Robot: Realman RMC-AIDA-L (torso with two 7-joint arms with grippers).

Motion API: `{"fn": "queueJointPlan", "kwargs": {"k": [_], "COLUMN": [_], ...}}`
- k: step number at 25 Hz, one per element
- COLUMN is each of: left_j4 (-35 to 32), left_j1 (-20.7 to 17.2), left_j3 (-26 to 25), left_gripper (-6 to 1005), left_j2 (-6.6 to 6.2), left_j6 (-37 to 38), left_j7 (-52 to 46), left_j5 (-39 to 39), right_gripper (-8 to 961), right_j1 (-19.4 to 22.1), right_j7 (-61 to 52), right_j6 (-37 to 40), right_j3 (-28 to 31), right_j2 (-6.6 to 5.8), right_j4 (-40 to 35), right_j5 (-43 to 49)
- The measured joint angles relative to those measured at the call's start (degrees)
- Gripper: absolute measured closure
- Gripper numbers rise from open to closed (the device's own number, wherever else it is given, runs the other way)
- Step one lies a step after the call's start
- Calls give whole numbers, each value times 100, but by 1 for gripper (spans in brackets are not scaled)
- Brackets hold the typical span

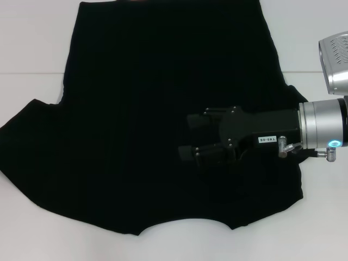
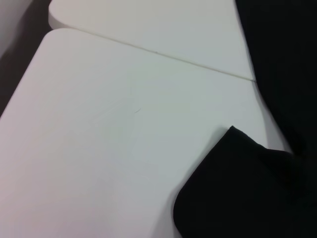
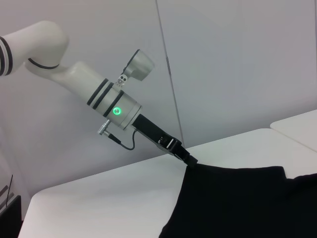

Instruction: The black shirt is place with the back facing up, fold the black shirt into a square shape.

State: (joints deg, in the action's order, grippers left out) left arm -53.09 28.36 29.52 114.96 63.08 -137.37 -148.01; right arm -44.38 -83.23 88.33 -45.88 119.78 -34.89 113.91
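The black shirt [image 1: 141,125] lies spread flat on the white table [image 1: 27,38], covering most of the middle of it in the head view; its plain side faces up; one sleeve reaches out toward the left edge, and the curved edge of the cloth lies along the near side; the far end runs out past the top of that view; a seam between two table panels crosses the far part of the table on either side of the cloth

The right gripper [image 1: 190,136] comes in from the right, lying level over the right half of the shirt, its fingers pointing left; the two black fingers stand apart with a gap between them and nothing clamped; whether they touch the cloth I cannot tell

The left gripper [image 3: 190,161] shows only in the right wrist view, at the far-left edge of the shirt, its tip right at the cloth's corner; its fingers are closed on the fabric; the left wrist view shows bare table and a sleeve corner of the shirt [image 2: 237,188]
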Motion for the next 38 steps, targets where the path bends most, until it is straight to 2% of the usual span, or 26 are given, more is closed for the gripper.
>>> {"fn": "queueJointPlan", "kwargs": {"k": [20,33,38], "left_j4": [-3,21,42], "left_j1": [17,420,531], "left_j3": [1,67,267], "left_gripper": [999,999,999], "left_j2": [-26,16,18], "left_j6": [121,217,274], "left_j7": [-39,209,249], "left_j5": [1,160,159], "right_gripper": [38,39,38], "right_j1": [-9,-24,-6], "right_j7": [0,-29,-48], "right_j6": [-102,-168,-167], "right_j3": [0,14,34], "right_j2": [0,-18,-17], "right_j4": [-31,-18,-20], "right_j5": [0,0,0]}}
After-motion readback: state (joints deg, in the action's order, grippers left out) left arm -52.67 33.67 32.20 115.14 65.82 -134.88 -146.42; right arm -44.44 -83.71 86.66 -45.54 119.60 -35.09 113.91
